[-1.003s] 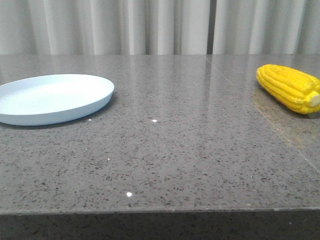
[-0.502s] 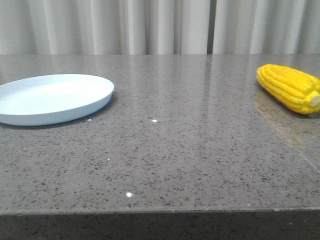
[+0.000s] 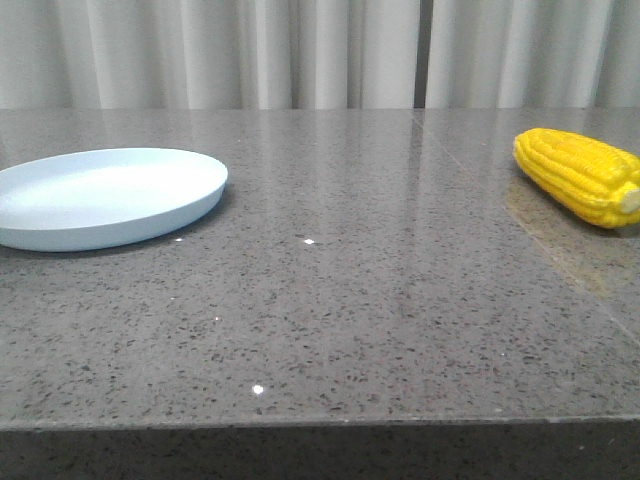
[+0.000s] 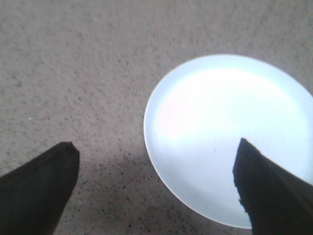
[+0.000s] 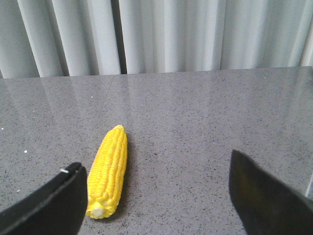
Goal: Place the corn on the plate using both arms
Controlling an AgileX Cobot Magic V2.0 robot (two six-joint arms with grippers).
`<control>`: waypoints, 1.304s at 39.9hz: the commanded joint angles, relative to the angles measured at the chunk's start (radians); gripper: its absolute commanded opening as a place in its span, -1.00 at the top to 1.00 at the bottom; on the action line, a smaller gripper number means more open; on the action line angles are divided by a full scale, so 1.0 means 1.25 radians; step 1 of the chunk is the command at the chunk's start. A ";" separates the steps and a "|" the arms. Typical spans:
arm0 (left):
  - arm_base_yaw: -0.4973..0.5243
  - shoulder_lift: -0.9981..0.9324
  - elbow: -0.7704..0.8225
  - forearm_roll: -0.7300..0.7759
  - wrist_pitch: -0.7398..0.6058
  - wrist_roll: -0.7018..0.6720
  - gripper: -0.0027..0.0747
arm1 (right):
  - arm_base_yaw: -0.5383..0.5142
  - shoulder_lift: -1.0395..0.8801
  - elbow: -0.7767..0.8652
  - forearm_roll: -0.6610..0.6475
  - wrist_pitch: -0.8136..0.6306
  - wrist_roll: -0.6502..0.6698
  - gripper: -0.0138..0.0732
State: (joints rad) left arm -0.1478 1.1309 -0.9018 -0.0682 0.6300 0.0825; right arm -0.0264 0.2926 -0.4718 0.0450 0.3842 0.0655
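Neither arm is seen in the front view, but in the right wrist view the right gripper [image 5: 156,196] is shown with its jaws spread wide and empty above the grey speckled table [image 3: 380,300], and in the left wrist view the left gripper [image 4: 156,186] is likewise spread wide and holding nothing. The corn [image 5: 108,171] is seen lying flat just beside the inner edge of one right finger [image 5: 49,205], stub end nearest it and tip pointing toward the curtains [image 5: 161,34], while one left finger [image 4: 271,196] overlaps the rim of the plate [image 4: 195,122]. In the front view the plate [image 3: 60,190] is placed at the far left and the corn [image 3: 580,175] at the far right, well apart.
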 commanded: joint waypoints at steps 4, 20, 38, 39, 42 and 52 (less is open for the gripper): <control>-0.010 0.137 -0.118 -0.026 0.087 -0.004 -0.67 | -0.003 0.012 -0.029 0.000 -0.061 -0.006 -0.73; -0.010 0.313 -0.174 -0.056 0.098 -0.004 -0.01 | -0.003 0.012 -0.029 0.000 -0.061 -0.006 -0.73; -0.010 0.321 -0.174 -0.063 0.077 -0.004 0.99 | -0.003 0.012 -0.029 0.000 -0.061 -0.006 -0.73; -0.010 0.320 -0.176 -0.071 0.078 -0.004 0.98 | -0.003 0.012 -0.029 0.000 -0.061 -0.006 -0.73; -0.010 0.313 -0.183 -0.106 0.081 -0.004 0.98 | -0.003 0.012 -0.029 0.000 -0.061 -0.006 -0.73; -0.030 0.279 -0.231 -0.290 0.064 0.037 0.98 | -0.003 0.012 -0.028 0.000 -0.061 -0.006 -0.73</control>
State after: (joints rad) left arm -0.1620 1.5286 -1.1350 -0.3265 0.7558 0.0999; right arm -0.0264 0.2926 -0.4718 0.0450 0.3842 0.0655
